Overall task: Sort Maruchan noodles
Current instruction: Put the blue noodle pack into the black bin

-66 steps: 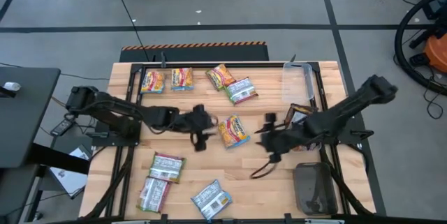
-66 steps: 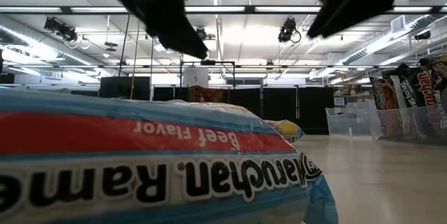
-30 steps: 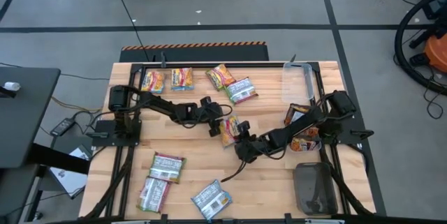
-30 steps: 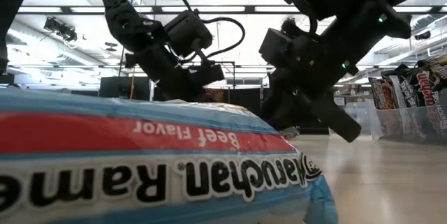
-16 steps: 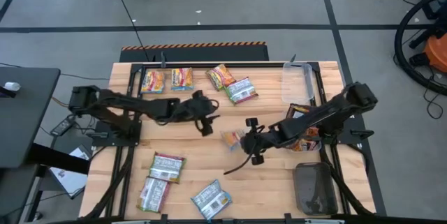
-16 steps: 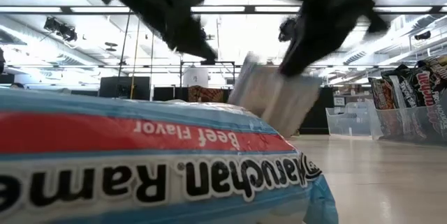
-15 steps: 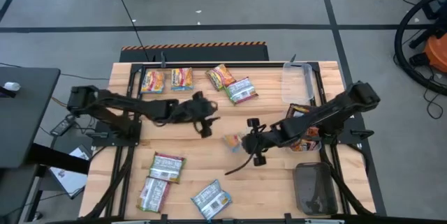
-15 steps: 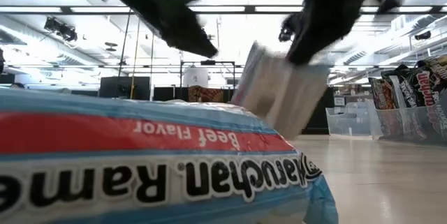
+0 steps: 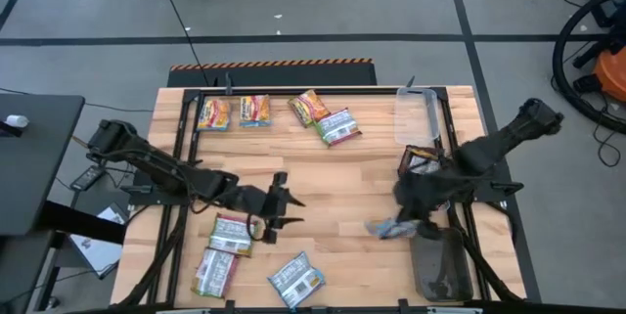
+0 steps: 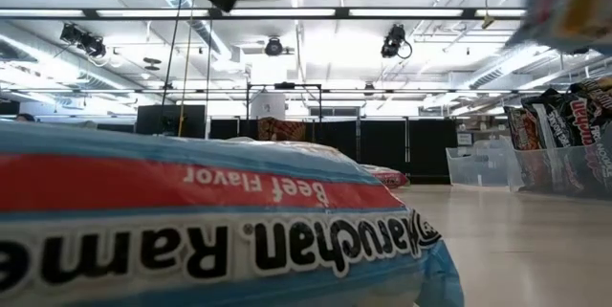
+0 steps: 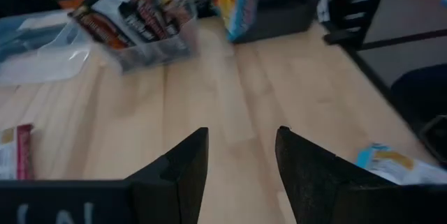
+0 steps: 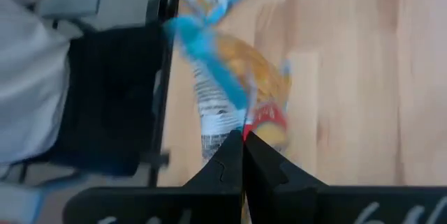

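An orange-yellow Maruchan noodles packet with blue edges (image 12: 234, 84) hangs from my right gripper (image 12: 243, 139), which is shut on it above the table's right near part (image 9: 403, 218). The same packet shows blurred in the high view (image 9: 384, 228) and at the top right of the low view (image 10: 574, 1). My left gripper (image 9: 291, 211) hovers open over bare wood (image 11: 241, 144), right of a silver-green packet (image 9: 233, 234). Several more packets lie flat along the far edge (image 9: 255, 110) and in the near left corner (image 9: 296, 278). My right gripper pinches one end of the packet (image 12: 253, 128) between its two shut fingers. The rest of the packet reaches out beyond the fingertips, lifted clear of the table. One layer or several, I cannot tell.
A clear tray with dark brown-red packets (image 11: 133, 28) (image 9: 421, 162) stands at the right, partly under my right arm. A clear tray (image 9: 421, 113) sits beyond it, a dark one (image 9: 440, 265) at the near right corner. A pale-blue packet (image 10: 191, 211) fills the low view's foreground.
My right gripper has lifted the orange-yellow packet off the middle of the table and carried it toward the right and near edges; it now hangs clear. My left gripper has moved toward the near edge, still open.
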Robot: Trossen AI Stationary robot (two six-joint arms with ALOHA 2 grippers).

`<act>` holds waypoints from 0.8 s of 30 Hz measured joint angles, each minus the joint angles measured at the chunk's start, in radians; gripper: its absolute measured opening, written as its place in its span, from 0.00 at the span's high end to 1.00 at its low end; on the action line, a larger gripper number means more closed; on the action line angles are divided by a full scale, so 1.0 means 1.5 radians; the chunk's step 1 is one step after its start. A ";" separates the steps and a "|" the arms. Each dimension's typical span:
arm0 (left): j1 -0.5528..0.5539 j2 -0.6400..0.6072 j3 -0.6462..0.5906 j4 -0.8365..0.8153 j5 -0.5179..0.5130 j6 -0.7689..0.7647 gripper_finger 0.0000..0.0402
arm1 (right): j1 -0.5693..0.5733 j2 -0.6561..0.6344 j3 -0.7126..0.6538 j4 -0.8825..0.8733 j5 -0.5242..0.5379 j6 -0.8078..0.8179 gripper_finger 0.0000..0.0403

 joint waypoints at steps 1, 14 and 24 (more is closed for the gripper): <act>-0.008 -0.010 0.000 -0.011 -0.007 -0.001 0.57 | 0.022 -0.012 0.000 -0.019 0.008 0.033 0.99; -0.074 -0.096 0.000 -0.002 0.008 -0.019 0.57 | 0.288 -0.074 -0.147 0.053 0.007 0.452 0.99; -0.081 -0.096 0.001 0.071 0.021 -0.013 0.57 | 0.309 -0.066 -0.249 0.058 0.028 0.498 0.96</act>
